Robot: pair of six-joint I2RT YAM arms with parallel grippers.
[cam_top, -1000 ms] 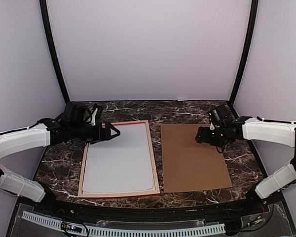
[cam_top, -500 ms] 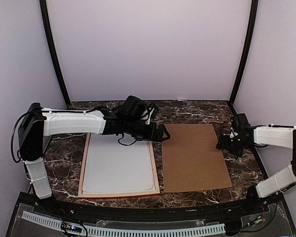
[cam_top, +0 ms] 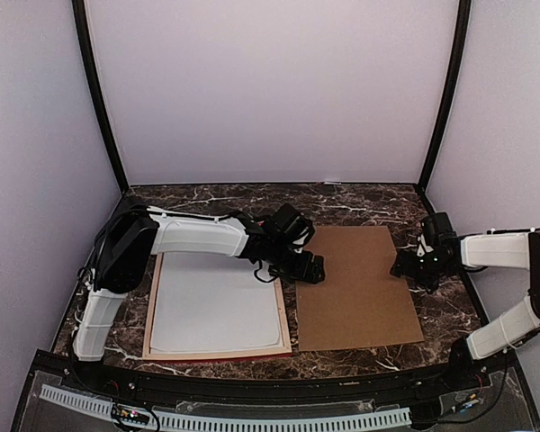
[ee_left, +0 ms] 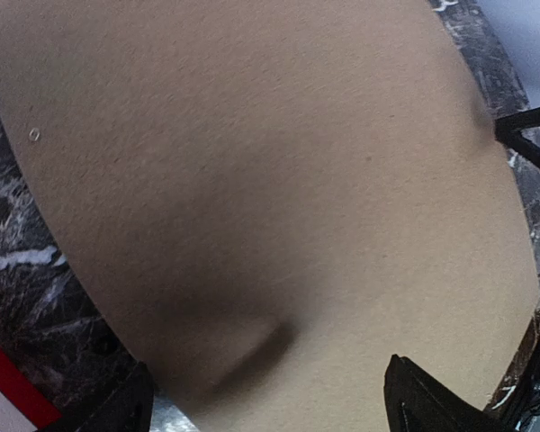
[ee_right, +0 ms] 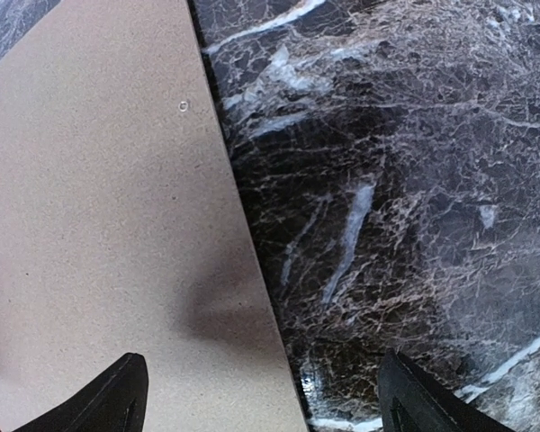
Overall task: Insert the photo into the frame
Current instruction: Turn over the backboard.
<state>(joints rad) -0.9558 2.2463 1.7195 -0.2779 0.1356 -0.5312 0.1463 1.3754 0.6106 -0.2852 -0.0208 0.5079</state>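
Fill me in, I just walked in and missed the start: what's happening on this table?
Two robot arms are working at a brown backing board lying flat on the marble table. The left gripper hovers at the board's left edge and the right gripper at its right edge, both with jaws open, holding nothing. Beside it the frame lies face down with a white sheet inside.
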